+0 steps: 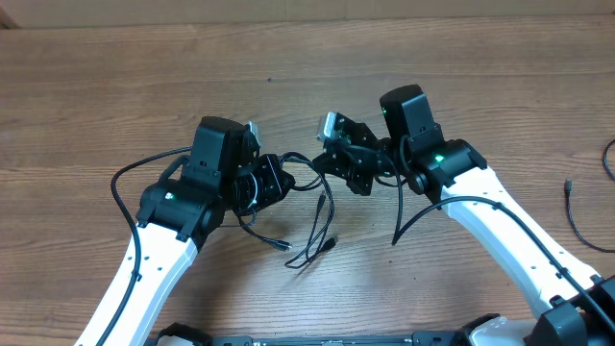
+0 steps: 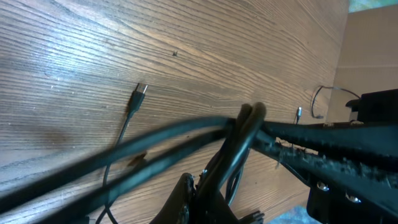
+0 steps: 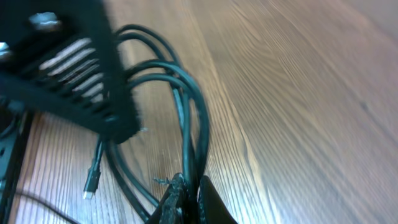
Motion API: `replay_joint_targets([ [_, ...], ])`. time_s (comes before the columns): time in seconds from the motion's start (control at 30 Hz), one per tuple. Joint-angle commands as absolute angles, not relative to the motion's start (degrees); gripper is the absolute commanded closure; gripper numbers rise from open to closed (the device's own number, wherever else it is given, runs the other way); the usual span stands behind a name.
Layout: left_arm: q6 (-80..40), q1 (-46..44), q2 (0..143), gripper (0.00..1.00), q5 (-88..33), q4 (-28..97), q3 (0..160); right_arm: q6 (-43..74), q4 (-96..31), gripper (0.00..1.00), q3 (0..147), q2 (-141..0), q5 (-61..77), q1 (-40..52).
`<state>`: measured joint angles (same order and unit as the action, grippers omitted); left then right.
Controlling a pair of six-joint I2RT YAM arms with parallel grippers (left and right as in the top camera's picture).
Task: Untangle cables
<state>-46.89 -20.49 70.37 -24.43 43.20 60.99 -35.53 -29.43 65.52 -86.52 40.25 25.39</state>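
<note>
Both arms are leaning in over the middle of the bench (image 1: 288, 58) right now, their noses almost meeting. The cables (image 1: 320, 207) are sitting pretty much dead centre, just a touch toward 6 o'clock, bunched into a loose tangle between the two arms.

The left fingers (image 2: 183, 198) are pinching tight on the cables from the 9 o'clock side of the bunch. In the left wrist view a couple of strands are folding over and running straight down into them. The right fingers (image 3: 211, 205) are doing the same from about 1 o'clock, squeezed closed on the cables, with several loops arching up out of them.

A short stretch is running between the two grips, and the rest is trailing off toward 6 o'clock. One loose end (image 1: 286, 247) is hanging above the wood, and the other end (image 1: 330, 242) is hanging near it, on its 3 o'clock side. The left wrist view is also showing a small plug (image 2: 142, 90) hanging above the bench with its thin cord trailing away from it.

A spare cord (image 1: 573, 207) is lying on its own way out at 3 o'clock near the bench edge, well apart from the tangle.
</note>
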Motion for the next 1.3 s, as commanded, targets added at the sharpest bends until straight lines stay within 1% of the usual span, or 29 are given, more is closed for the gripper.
replay_joint_targets([
  [0.0, -50.37, -20.27, 70.04, 0.96, -22.37, 43.57, 61.01, -20.12, -29.58, 0.96, 65.95, -86.8, 19.86, 24.62],
  [0.07, -50.39, -20.27, 70.04, 0.96, -22.28, 43.59, 61.01, -14.81, -30.37, 0.96, 65.95, -86.8, 12.23, 23.88],
  [0.2, -50.37, -20.27, 70.04, 0.96, -22.09, 43.66, 61.01, -8.75, -31.29, 0.96, 65.95, -86.8, 6.42, 22.06],
  [0.43, -50.35, -20.27, 70.04, 0.96, -22.06, 43.72, 61.01, -1.21, -32.73, 0.96, 65.95, -86.8, 5.61, 17.43],
  [0.53, -50.13, -20.27, 70.04, 0.96, -22.04, 43.7, 61.01, -1.3, -32.91, 0.96, 65.95, -86.8, 5.69, 16.86],
  [0.6, -48.84, -20.27, 70.04, 0.96, -22.04, 43.7, 61.01, -4.1, -32.32, 0.96, 65.95, -86.8, 9.61, 16.86],
  [0.63, -46.92, -20.27, 70.04, 0.96, -22.09, 43.72, 61.01, -8.67, -31.77, 0.88, 65.95, -86.8, 15.22, 16.86],
  [0.67, -45.95, -20.27, 70.04, 0.96, -22.11, 43.77, 61.01, -10.22, -31.59, 0.84, 65.95, -86.8, 17.23, 16.86],
  [0.73, -40.51, -20.27, 70.04, 0.96, -22.11, 44.47, 61.01, -19.33, -31.11, 0.57, 65.95, -86.8, 30.04, 16.86],
  [0.77, -38.96, -20.27, 70.04, 0.96, -22.11, 44.82, 61.01, -22.87, -31.2, 0.52, 65.95, -86.8, 34.89, 16.86],
  [0.8, -36.95, -20.27, 70.04, 0.96, -22.11, 45.25, 61.01, -27.18, -31.24, 0.43, 65.95, -86.8, 41.43, 16.91],
  [0.83, -36.05, -20.27, 70.04, 0.96, -22.11, 45.43, 61.01, -29.21, -31.22, 0.4, 65.95, -86.8, 44.58, 17.04],
  [0.93, -35.75, -20.27, 70.04, 0.96, -22.37, 45.23, 61.01, -33.95, -31.22, 0.34, 65.95, -86.8, 50.41, 18.94],
  [1.0, -35.81, -20.27, 70.04, 0.96, -22.57, 45.12, 61.01, -36.25, -31.2, 0.34, 65.95, -86.8, 50.65, 21.21],
  [1.23, -35.77, -20.29, 70.04, 0.96, -25.47, 44.73, 61.01, -37.41, -30.06, 0.34, 65.95, -86.8, 45.17, 26.24],
  [1.27, -35.92, -20.29, 70.04, 0.96, -26.15, 44.71, 61.01, -37.39, -29.74, 0.35, 65.95, -86.8, 43.64, 26.92],
])
